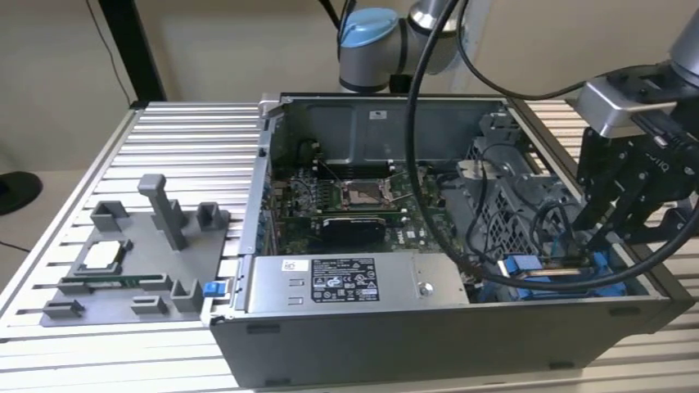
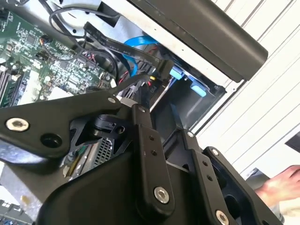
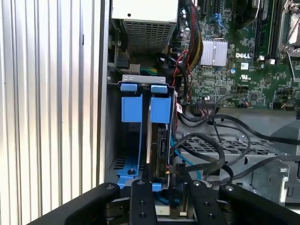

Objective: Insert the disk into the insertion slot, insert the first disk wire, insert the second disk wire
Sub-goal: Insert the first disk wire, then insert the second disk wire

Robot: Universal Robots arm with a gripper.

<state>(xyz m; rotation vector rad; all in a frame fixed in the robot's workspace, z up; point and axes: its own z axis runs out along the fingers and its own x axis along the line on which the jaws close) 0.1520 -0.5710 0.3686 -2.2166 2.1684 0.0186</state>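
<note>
The disk (image 3: 161,145) stands on edge inside the insertion slot (image 3: 140,79), a grey metal bay with two blue end tabs (image 3: 160,108). The lane beside the disk is open down to its blue floor. My gripper (image 3: 171,185) reaches down into the bay at the case's corner on the exterior view's right and is open around the near end of the disk (image 1: 555,267). There the gripper (image 1: 606,246) hangs over the blue carrier. Loose black and blue wires (image 3: 211,150) lie beside the bay. A black flat cable with a connector (image 2: 164,68) shows past the gripper (image 2: 159,112).
The case wall (image 3: 105,93) runs close along the bay. The grey power-supply box (image 1: 327,282) and the motherboard (image 1: 349,205) fill the case's middle. My arm's thick black cable (image 1: 421,164) hangs across the opening. A grey fixture plate (image 1: 120,262) lies outside. A hand (image 2: 281,185) rests nearby.
</note>
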